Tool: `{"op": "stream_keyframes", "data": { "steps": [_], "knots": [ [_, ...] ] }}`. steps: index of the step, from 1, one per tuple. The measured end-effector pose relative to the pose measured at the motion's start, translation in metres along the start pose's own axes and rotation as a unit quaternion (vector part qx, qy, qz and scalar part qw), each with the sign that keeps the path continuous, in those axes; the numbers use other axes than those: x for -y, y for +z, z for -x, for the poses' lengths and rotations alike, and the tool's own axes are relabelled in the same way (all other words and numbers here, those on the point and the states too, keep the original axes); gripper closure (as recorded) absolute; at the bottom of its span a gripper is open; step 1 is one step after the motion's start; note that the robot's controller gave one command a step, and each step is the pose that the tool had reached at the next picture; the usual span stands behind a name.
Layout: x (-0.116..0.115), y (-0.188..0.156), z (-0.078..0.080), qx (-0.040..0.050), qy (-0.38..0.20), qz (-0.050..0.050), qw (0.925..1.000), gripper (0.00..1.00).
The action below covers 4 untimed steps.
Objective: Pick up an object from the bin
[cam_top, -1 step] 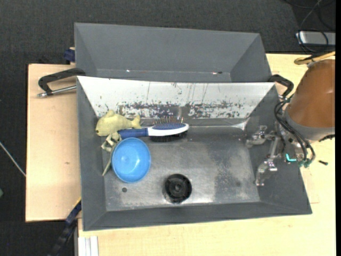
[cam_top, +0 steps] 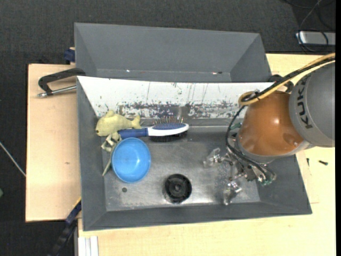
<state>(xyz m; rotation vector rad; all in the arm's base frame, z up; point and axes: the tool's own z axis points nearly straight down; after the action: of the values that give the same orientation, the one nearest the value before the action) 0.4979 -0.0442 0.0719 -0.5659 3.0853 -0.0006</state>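
Observation:
My gripper [cam_top: 222,175] hangs low over the bin's right half, under the orange cover. Its two metal fingertips [cam_top: 213,158] stand apart, open, with bare bin floor between them. A black round cap-like thing [cam_top: 177,188] lies on the floor just left of the gripper, near the front wall. Further left sits a blue bowl [cam_top: 130,160], upright. A hairbrush [cam_top: 158,130] with a blue handle and white head lies along the back wall.
A pale yellow soft toy [cam_top: 112,125] rests in the back left corner, touching the brush handle and the bowl's rim. The arm and its cables cover the bin's right side.

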Motion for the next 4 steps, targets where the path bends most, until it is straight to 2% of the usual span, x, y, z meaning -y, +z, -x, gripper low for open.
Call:
{"op": "stream_keyframes", "data": {
  "steps": [1, 2, 3, 4],
  "knots": [
    [-0.026, -0.118, 0.031, 0.0053, 0.027, -0.001, 0.9996, 0.00],
    [-0.129, -0.057, 0.078, -0.0023, 0.004, 0.003, 1.0000, 0.00],
    [-0.111, -0.005, 0.038, 0.0015, -0.067, 0.001, 0.9977, 0.00],
    [-0.112, -0.005, 0.034, -0.0081, -0.069, 0.003, 0.9976, 1.00]
  ]
}}
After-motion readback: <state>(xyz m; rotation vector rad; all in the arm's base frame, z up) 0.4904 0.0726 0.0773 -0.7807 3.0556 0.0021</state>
